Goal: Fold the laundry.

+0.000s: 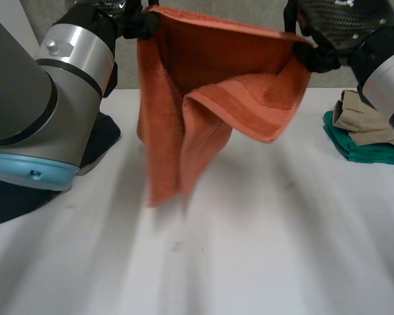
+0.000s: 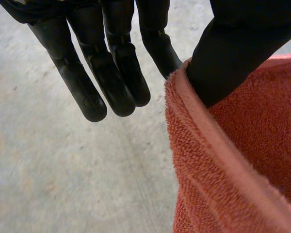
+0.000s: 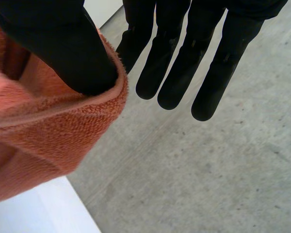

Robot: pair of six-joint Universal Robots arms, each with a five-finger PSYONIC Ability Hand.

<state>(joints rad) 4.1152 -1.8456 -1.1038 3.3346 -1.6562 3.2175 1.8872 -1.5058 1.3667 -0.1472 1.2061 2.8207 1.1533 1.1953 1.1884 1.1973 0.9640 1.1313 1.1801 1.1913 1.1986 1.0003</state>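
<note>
An orange towel [image 1: 210,72] hangs in the air above the white table [image 1: 249,249], stretched by its top edge between my two hands. My left hand [image 1: 141,23] pinches the top left corner. In the left wrist view its thumb [image 2: 233,48] presses the towel's hem [image 2: 233,170] against a finger behind it, and the other fingers [image 2: 87,82] stay straight. My right hand [image 1: 318,56] holds the top right corner; its thumb [image 3: 58,43] clamps the towel [image 3: 48,131] the same way. The lower part sags in loose folds, with one corner turned up towards the right.
A dark cloth [image 1: 98,138] lies on the table under my left arm. At the right edge lies a pile of clothes, a beige piece [image 1: 364,121] on green ones [image 1: 361,151]. Beyond the table is a grey concrete wall [image 2: 63,170].
</note>
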